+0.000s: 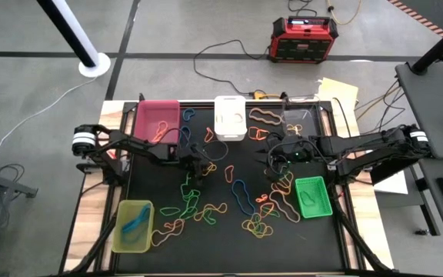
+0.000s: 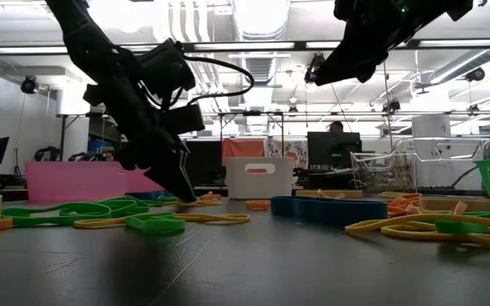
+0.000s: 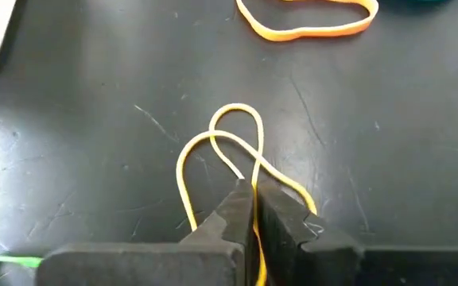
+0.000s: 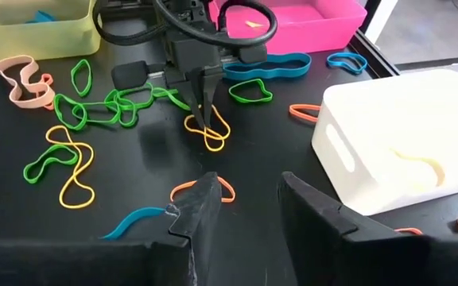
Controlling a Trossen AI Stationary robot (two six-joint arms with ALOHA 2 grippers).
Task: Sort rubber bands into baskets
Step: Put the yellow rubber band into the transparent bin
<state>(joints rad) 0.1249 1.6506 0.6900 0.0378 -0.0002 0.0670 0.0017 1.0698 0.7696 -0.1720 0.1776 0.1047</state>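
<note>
Down on the black table mat, the left gripper has its two dark fingers pinched together on a thin yellow rubber band, whose twisted loop lies flat on the mat just ahead of the fingertips. From the right wrist view the same left gripper points straight down at this yellow loop, near the middle of the table, with a cluster of green rubber bands just beside it.

The right gripper hovers above the mat with its fingers apart and nothing between them; an orange rubber band and a blue rubber band lie below it.

Many more elastic loops in orange, green, yellow and blue are scattered over the mat. The pink rectangular plastic basket and the white rectangular plastic basket stand at the far edge, the yellow-green basket at the near left and the bright green basket at the right.
</note>
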